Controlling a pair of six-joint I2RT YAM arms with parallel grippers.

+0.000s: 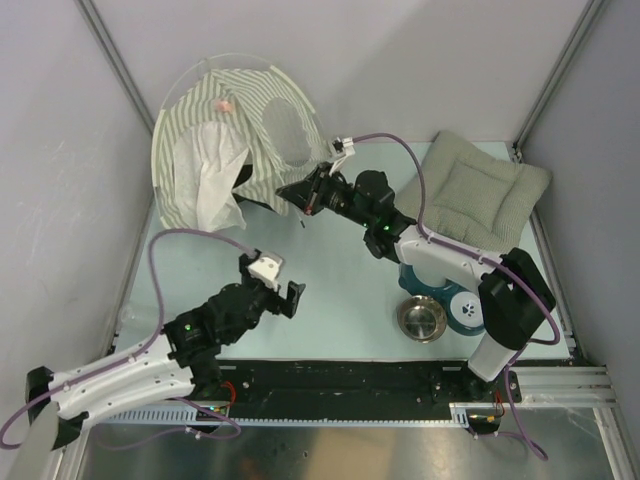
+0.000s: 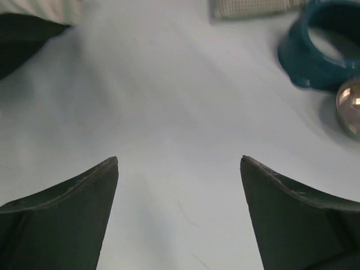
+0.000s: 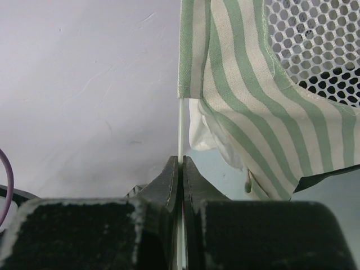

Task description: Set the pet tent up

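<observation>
The pet tent (image 1: 225,140) lies at the far left of the table: olive-grey and white stripes, a grey mesh window (image 1: 285,125), a sheer white flap (image 1: 212,175) and a small pink-red mark (image 1: 227,103). My right gripper (image 1: 308,192) is at its right edge. In the right wrist view the right gripper (image 3: 181,160) is shut on a thin pale tent rod (image 3: 180,129) that runs up into the striped fabric (image 3: 247,95). My left gripper (image 1: 290,295) hangs open and empty above the bare table, its fingers (image 2: 84,197) wide apart.
A grey-green quilted cushion (image 1: 480,190) lies at the far right. A teal bowl (image 1: 445,295) and a steel bowl (image 1: 421,319) sit near the right arm's base, also in the left wrist view (image 2: 315,50). Grey walls close in the left, back and right.
</observation>
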